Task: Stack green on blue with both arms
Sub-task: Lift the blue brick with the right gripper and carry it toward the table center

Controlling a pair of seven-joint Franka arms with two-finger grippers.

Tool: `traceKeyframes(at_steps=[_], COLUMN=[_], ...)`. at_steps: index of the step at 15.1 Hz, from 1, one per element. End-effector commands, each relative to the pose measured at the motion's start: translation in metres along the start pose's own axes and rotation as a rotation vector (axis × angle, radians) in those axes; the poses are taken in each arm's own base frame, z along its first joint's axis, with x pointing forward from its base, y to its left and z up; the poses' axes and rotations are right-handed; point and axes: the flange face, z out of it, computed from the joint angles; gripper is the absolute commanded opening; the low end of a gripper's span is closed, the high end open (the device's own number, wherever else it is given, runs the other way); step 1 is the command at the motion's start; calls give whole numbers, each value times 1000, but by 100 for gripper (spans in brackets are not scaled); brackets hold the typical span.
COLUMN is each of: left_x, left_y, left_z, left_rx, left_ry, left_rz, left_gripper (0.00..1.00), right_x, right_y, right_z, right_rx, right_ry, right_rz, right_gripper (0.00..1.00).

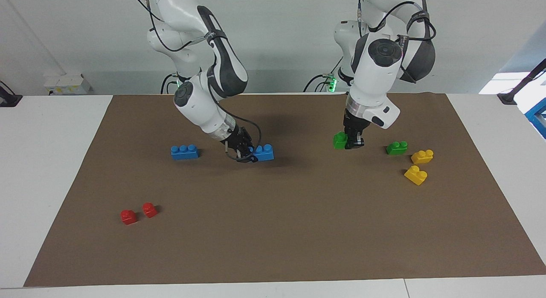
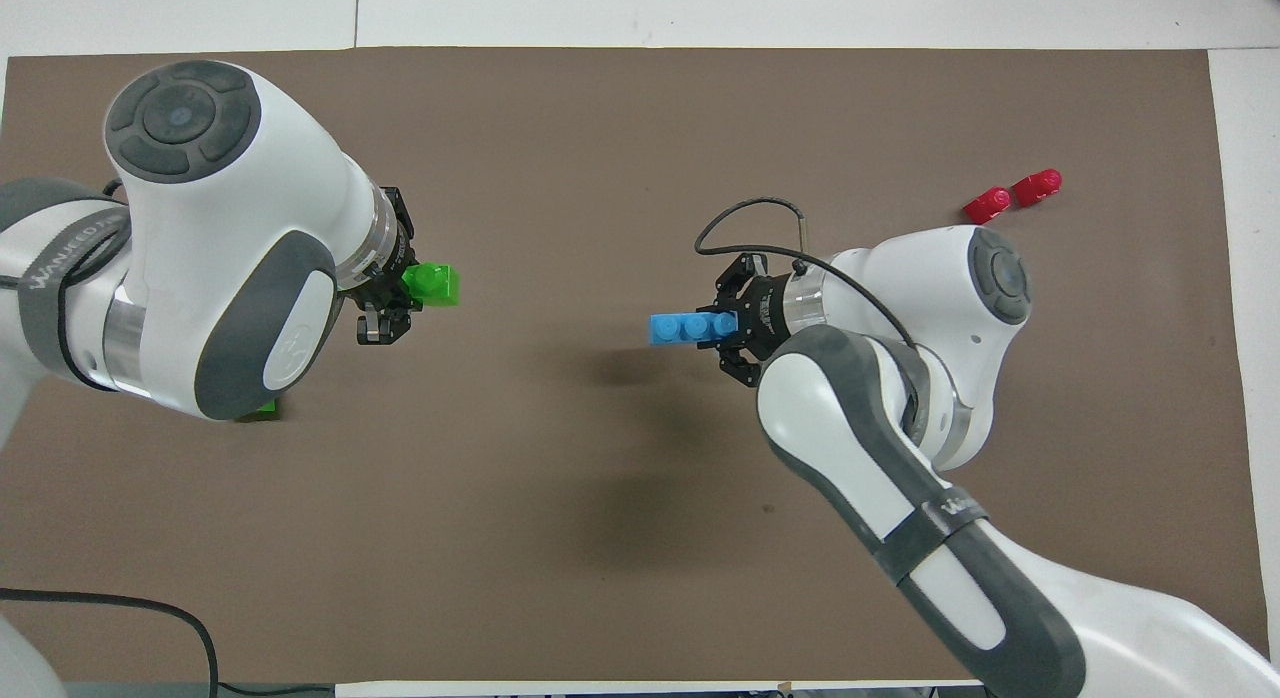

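1. Two blue bricks: one (image 1: 263, 153) in the black right gripper (image 1: 246, 155), one (image 1: 184, 152) on the surface.
2. Two bright green bricks: one (image 1: 340, 141) in the black left gripper (image 1: 353, 142), one (image 1: 396, 147) lying apart.
3. Two yellow bricks (image 1: 422, 156) (image 1: 416, 175).
4. Two small red bricks (image 1: 128, 217) (image 1: 149, 209).
5. The mat (image 1: 273, 229) is plain brown, the surface (image 1: 47, 161) white.
6. Both arms (image 2: 230, 278) (image 2: 900, 378) are white with dark grey sections.
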Motion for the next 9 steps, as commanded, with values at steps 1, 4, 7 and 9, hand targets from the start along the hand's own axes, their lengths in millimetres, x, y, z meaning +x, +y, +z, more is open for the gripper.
traceKeyframes(at_steps=[1, 4, 7, 9], left_x=[5, 5, 4, 5], left_y=[-3, -4, -5, -7], left_z=[-6, -5, -2, 0], left_rx=[7, 7, 8, 8], left_ry=[2, 2, 3, 3], left_rz=[9, 19, 21, 28], left_gripper=[0, 0, 0, 0], right_x=[-8, -26, -36, -35], right_y=[23, 37, 49, 56], right_z=[25, 48, 80, 98], right_rx=[42, 63, 98, 87], right_ry=[-4, -31, 0, 23], right_rz=[75, 144, 163, 133], right_gripper=[0, 0, 0, 0])
